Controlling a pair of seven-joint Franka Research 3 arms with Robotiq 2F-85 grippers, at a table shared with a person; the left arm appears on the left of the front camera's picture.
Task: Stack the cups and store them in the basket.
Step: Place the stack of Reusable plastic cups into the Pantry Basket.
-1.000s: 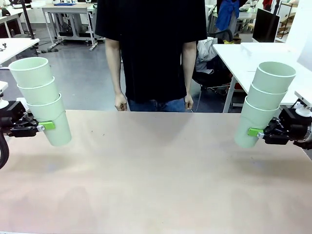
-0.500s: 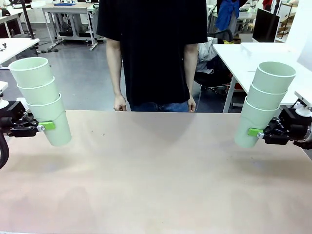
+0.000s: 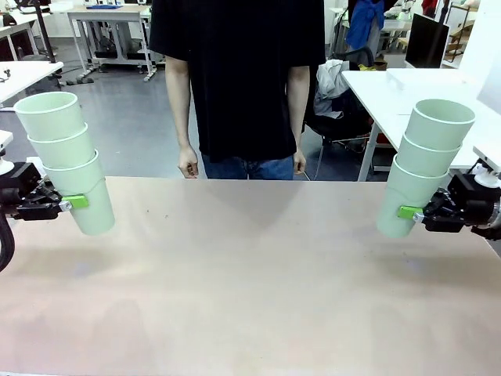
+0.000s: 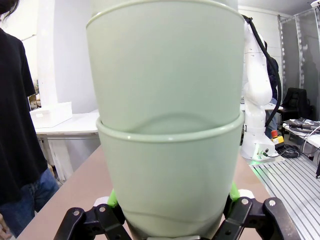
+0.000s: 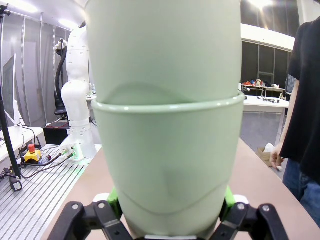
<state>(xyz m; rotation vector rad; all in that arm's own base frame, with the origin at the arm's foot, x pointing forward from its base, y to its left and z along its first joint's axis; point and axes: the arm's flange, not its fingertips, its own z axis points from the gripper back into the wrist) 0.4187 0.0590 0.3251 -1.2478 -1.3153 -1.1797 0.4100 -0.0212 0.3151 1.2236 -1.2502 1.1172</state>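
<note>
Left gripper is clamping the bottom cup of the left stack — three cups nested, mouths up. It is gripping around the middle of that cup's wall, well above the base. The stack is leaning: rims are tipping back over the gripper's own wrist, and the base is poking out beyond the fingertips toward the middle of the table. The base is hanging above the tabletop and looks to be clear of it in the front view.

Right gripper is doing the mirror job, jaws closed on the bottom cup of the right stack, also three nested. Same lean: rims are back over its wrist, and the base is out past the fingertips and off the table.

In the left wrist view the stack is rising straight up from between the fingers, with green pads pressing in on either side of the lowest cup. The next cup is sitting down inside its rim. The right wrist view is showing the same thing for the right stack: pads squeezing both sides, second cup seated in the first.

Person is standing beyond the table's far edge, roughly midway between the two grippers and well apart from both. Arms are hanging down, and the hands are empty, level with the table edge and touching nothing.
</note>
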